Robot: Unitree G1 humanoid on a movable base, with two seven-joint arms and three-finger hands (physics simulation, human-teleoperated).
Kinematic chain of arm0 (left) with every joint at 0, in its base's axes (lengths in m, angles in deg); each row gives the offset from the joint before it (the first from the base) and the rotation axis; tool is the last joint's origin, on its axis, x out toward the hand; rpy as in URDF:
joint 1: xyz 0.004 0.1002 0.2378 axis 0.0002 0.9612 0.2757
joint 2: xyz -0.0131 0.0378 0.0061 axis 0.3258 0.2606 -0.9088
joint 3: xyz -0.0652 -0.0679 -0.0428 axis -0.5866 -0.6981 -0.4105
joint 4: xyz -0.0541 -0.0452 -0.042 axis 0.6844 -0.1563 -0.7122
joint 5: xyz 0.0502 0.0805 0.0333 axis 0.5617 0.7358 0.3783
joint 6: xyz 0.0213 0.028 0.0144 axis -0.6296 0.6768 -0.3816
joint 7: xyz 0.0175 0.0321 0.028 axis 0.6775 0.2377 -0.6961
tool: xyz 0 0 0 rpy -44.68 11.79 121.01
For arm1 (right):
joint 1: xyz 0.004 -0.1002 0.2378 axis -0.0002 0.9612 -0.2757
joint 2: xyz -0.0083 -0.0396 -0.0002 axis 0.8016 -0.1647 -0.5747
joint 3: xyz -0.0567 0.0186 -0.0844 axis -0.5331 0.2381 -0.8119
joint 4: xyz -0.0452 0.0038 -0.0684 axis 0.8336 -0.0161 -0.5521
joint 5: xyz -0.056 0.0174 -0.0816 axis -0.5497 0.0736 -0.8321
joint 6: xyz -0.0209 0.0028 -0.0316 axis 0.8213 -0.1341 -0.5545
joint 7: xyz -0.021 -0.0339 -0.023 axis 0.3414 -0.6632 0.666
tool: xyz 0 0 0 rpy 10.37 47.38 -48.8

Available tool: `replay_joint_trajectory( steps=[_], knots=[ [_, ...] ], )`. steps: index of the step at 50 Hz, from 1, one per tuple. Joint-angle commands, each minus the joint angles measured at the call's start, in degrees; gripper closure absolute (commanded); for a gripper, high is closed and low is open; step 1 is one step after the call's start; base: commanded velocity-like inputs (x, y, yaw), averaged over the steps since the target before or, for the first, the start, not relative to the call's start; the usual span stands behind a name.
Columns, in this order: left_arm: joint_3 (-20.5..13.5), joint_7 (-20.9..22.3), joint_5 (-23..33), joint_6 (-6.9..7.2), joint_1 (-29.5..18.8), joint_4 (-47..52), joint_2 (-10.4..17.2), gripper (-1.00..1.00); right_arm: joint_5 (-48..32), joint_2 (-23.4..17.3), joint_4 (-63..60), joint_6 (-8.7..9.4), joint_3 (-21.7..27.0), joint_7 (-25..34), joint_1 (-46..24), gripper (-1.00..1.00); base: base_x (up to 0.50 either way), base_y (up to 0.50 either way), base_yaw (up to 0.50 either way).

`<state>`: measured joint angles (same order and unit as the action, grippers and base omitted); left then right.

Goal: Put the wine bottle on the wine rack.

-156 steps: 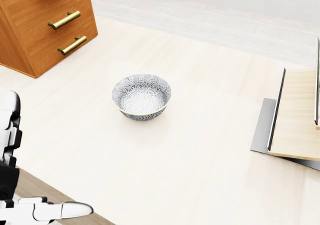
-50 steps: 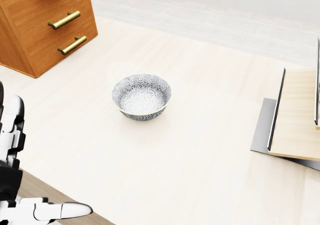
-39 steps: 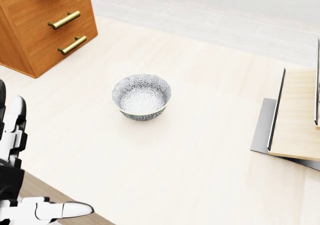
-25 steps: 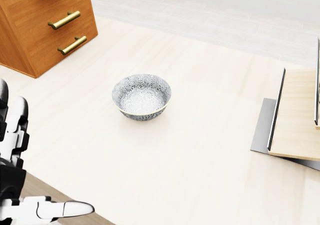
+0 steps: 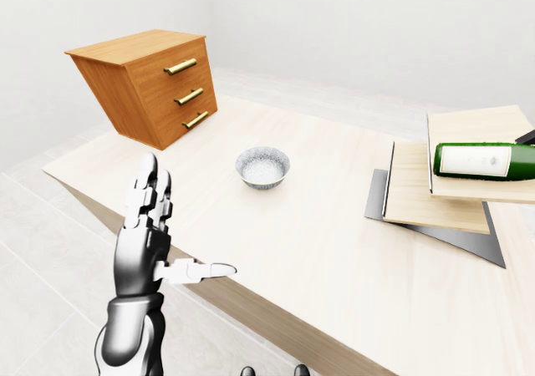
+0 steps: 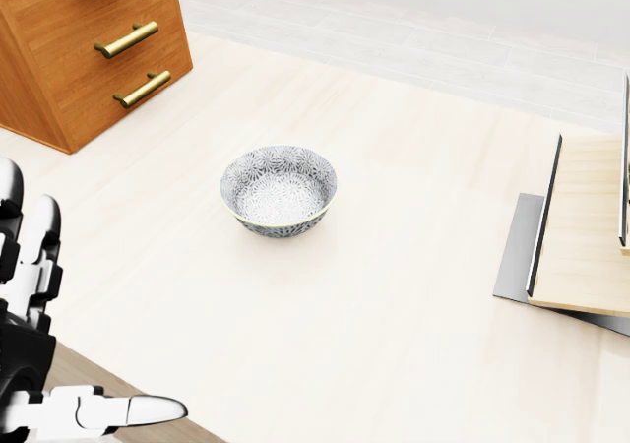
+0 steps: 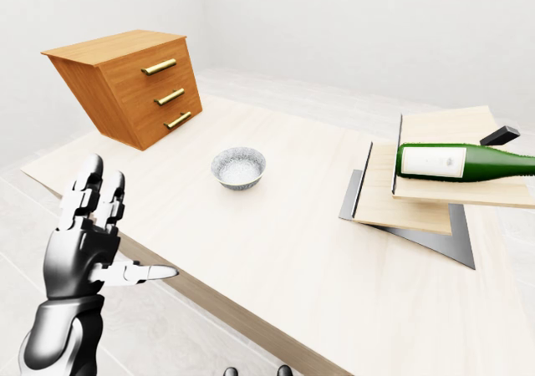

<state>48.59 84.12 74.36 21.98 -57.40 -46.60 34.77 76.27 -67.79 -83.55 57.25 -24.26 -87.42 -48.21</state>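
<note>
Pale table [image 7: 276, 251] holds the wine rack [image 7: 435, 196]; wine bottle [image 7: 464, 160] already lies on it; left hand [image 5: 150, 242] spread wide, empty; job looks done.

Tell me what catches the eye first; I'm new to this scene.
The green glass wine bottle lies on its side on the stepped pale wooden rack at the right-eye view's right. The raised silver left hand, fingers spread open, stands at lower left, with a patterned grey bowl mid-table and an orange wooden drawer chest at upper left.

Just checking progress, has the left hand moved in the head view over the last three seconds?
Yes. The left hand has shifted slightly to the right; the bowl stayed put.
</note>
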Motion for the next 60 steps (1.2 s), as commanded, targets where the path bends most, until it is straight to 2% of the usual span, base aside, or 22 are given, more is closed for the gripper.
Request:
replay_joint_trajectory(
  steps=[1,13,26,40,49,54,60],
  knots=[
    [0.3,-0.1,0.1,0.0,-0.1,-0.7,0.1,-1.0,2.4,-3.9,-4.2,0.0,-4.3,0.0,-4.0,-1.0,0.0,0.0,0.0],
    [0.4,-0.1,0.1,0.0,-0.2,-1.3,0.2,-1.0,2.0,-5.7,-7.4,0.0,-14.7,0.0,-11.8,-1.0,0.0,0.0,0.0],
    [1.1,-0.2,0.5,0.0,-0.6,-2.4,0.3,-1.0,3.2,-7.1,-14.7,0.0,-22.0,0.0,-19.2,-1.0,0.0,0.0,0.0],
    [2.4,-0.5,1.3,0.0,-1.3,-5.1,0.5,-1.0,8.1,-9.3,-24.4,0.0,-28.7,0.0,-27.1,-1.0,0.0,0.0,0.0],
    [3.0,-0.8,1.5,0.0,-2.7,-7.1,0.8,-1.0,9.8,-8.9,-30.8,0.0,-30.5,0.0,-28.7,-1.0,0.0,0.0,0.0],
    [3.8,-1.1,2.3,0.0,-4.3,-8.8,1.2,-1.0,9.4,-7.1,-34.8,0.0,-32.4,0.0,-29.4,-1.0,0.0,0.0,0.0],
    [4.0,-1.5,2.3,0.0,-8.4,-6.4,1.8,-1.0,9.1,-3.9,-39.9,0.0,-36.6,0.0,-32.8,-1.0,0.0,0.0,0.0]
  ],
)
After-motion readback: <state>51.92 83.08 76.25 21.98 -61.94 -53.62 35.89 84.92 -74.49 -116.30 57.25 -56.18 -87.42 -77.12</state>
